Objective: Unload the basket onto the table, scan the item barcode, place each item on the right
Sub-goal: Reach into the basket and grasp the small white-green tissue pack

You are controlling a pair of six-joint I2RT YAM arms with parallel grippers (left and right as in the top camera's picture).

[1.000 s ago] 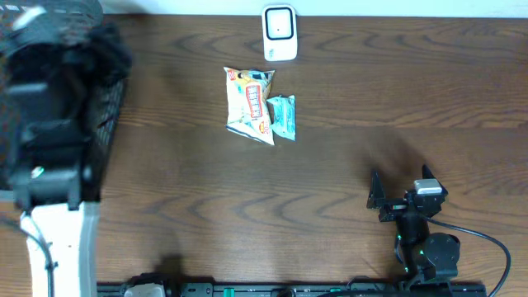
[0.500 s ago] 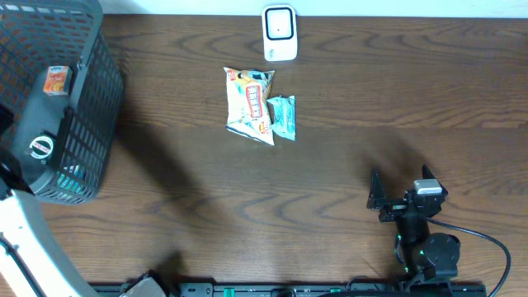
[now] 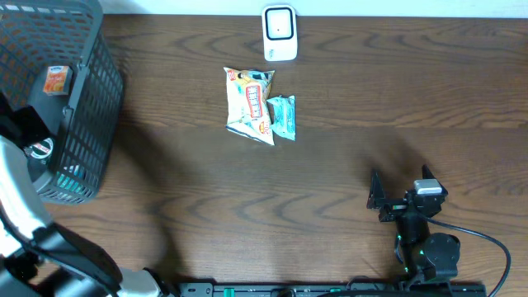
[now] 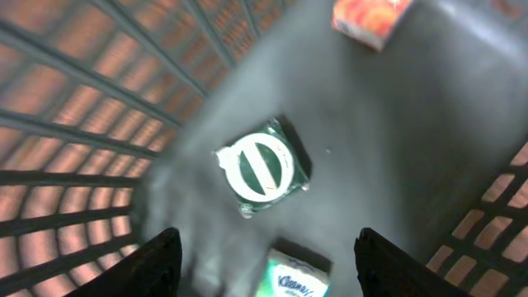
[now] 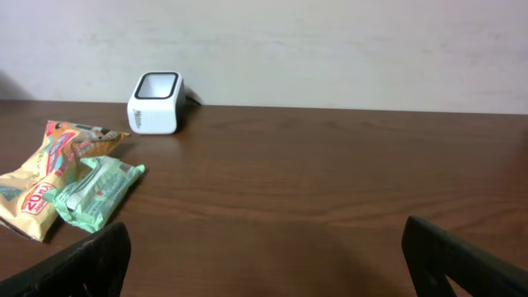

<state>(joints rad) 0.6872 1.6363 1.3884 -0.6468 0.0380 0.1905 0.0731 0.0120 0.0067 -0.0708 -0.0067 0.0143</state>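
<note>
Left arm: a second ago it was covering the basket (image 3: 91,107) from overhead; now it is pulling back toward my lower-left edge, and the basket is showing again. The left gripper (image 4: 268,268) is hanging over the basket floor, fingers apart, nothing clamped. So no item has been lifted yet.

The right gripper (image 5: 276,264) is idling near my side of the table, spread wide and empty.

I am judging the likely scan items to be in the basket:
- green square pack (image 4: 262,165), white ring-and-bar mark, no legible text
- tissue pack (image 4: 299,282), reading "Kleenex"
- orange box (image 4: 371,18), blurred

The scanner (image 3: 280,33) is standing at the far edge. A snack bag (image 3: 250,105) and a teal packet (image 3: 282,115) are lying near it, print too small to read.
</note>
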